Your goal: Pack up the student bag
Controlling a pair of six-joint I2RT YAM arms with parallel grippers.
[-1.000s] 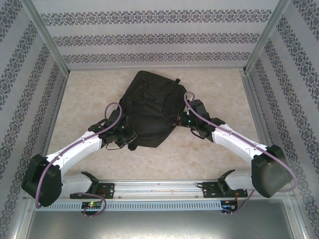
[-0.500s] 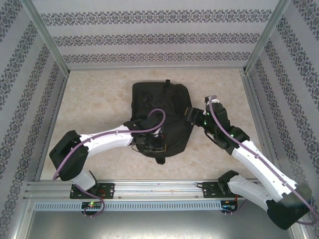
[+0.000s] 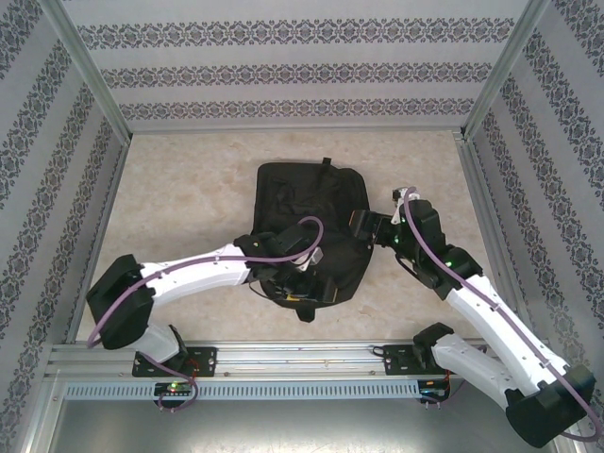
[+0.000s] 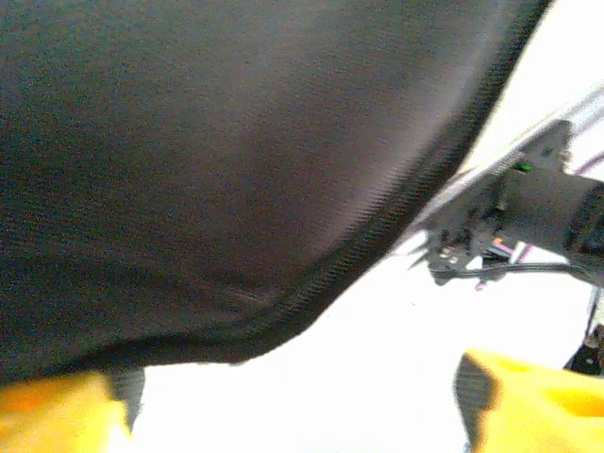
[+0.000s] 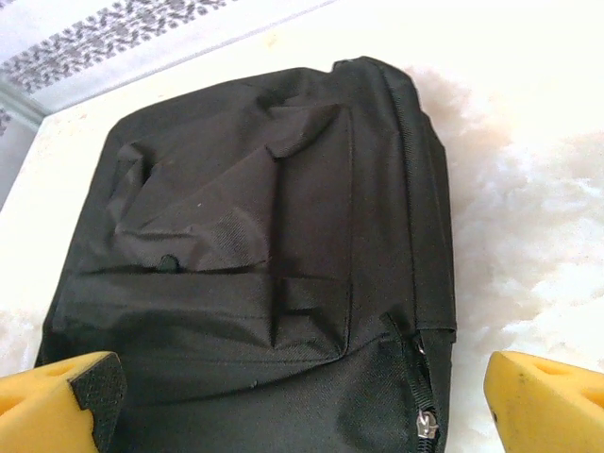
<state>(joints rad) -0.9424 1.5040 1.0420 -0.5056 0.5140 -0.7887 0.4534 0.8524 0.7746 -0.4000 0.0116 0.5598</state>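
Observation:
The student bag (image 3: pixel 307 203), a large black fabric backpack, lies flat in the middle of the table with its top loop (image 3: pixel 326 164) pointing toward me. My left gripper (image 3: pixel 294 281) hovers over the bag's near edge. In the left wrist view its yellow fingertips (image 4: pixel 538 406) stand wide apart, open, with black bag fabric (image 4: pixel 208 170) close above them and nothing between. My right gripper (image 3: pixel 361 226) is at the bag's right side, open. Its wrist view looks across the bag (image 5: pixel 245 245), with a zipper pull (image 5: pixel 427 425) near the right fingertip (image 5: pixel 547 401).
The pale marbled tabletop (image 3: pixel 179 198) has free room left and behind the bag. Patterned walls and metal posts (image 3: pixel 90 71) enclose the cell on three sides. A metal rail (image 3: pixel 302 357) carries the arm bases along the near edge.
Both grippers have gone from shut to open. The left arm swung over the bag's near part. The bag turned from tilted to square and shifted slightly right.

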